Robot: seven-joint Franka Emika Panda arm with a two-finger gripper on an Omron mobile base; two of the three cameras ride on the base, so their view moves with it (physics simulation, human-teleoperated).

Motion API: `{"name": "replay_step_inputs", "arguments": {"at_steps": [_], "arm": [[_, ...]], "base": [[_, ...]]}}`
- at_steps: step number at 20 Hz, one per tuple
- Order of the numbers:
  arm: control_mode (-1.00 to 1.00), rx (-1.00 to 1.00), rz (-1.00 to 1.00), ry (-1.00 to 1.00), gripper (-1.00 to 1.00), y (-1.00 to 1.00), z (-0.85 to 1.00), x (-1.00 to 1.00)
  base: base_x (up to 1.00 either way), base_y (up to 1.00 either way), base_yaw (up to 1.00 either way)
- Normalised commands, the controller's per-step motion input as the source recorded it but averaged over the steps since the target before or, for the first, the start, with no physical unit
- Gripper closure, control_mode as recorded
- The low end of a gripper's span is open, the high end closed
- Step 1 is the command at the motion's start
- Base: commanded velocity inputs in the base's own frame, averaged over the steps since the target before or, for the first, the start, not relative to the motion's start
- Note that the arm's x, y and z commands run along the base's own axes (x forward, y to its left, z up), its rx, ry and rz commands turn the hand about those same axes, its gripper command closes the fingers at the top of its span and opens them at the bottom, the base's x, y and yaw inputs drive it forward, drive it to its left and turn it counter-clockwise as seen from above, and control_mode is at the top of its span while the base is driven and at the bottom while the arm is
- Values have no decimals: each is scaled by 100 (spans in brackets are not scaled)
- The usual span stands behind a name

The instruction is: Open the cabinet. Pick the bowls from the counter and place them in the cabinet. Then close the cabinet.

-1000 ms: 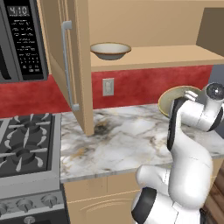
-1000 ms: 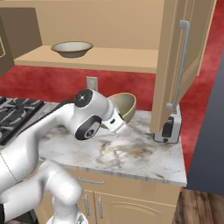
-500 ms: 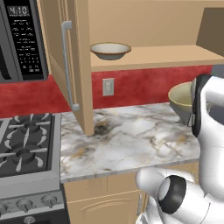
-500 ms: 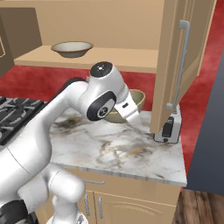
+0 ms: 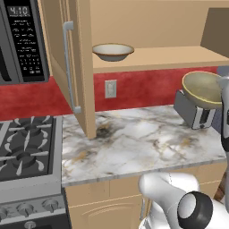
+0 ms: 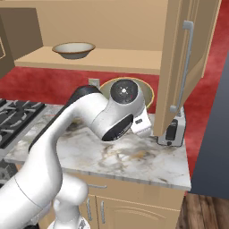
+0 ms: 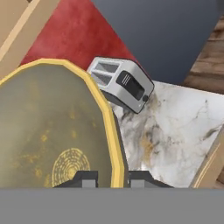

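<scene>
The cabinet (image 5: 170,58) stands open, its left door (image 5: 67,62) and right door (image 6: 183,67) swung out. The wide shallow bowl (image 5: 112,50) sits on the cabinet floor at the left, seen too in the right base view (image 6: 74,49). My gripper (image 7: 111,177) is shut on the rim of the deeper bowl (image 7: 48,131), with one finger inside and one outside. That bowl (image 5: 203,88) hangs tilted in the air above the right end of the counter (image 5: 134,138), below the cabinet's edge. In the right base view the bowl (image 6: 147,91) is partly hidden behind my arm.
A silver toaster (image 5: 194,114) stands on the counter under the held bowl, close to the right door (image 6: 172,132). The black gas stove (image 5: 22,152) lies at the left with the microwave (image 5: 22,40) above it. A red backsplash with an outlet (image 5: 110,88) runs behind.
The arm has lifted the deeper bowl off the counter, carrying it up and to the right above the toaster. The shallow bowl in the cabinet has not moved.
</scene>
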Motion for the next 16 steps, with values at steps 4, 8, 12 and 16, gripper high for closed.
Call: {"name": "replay_step_inputs", "arguments": {"at_steps": [4, 8, 12, 16], "arm": [[-100, 1, 0, -9, 100, 2, 47, -1], [-100, 0, 0, 0, 100, 26, 86, 1], [-100, 0, 0, 0, 100, 22, 73, 0], [-100, 0, 0, 0, 100, 14, 40, 16]], "base": [[0, 0, 0], [0, 0, 0], [0, 0, 0], [0, 0, 0]]}}
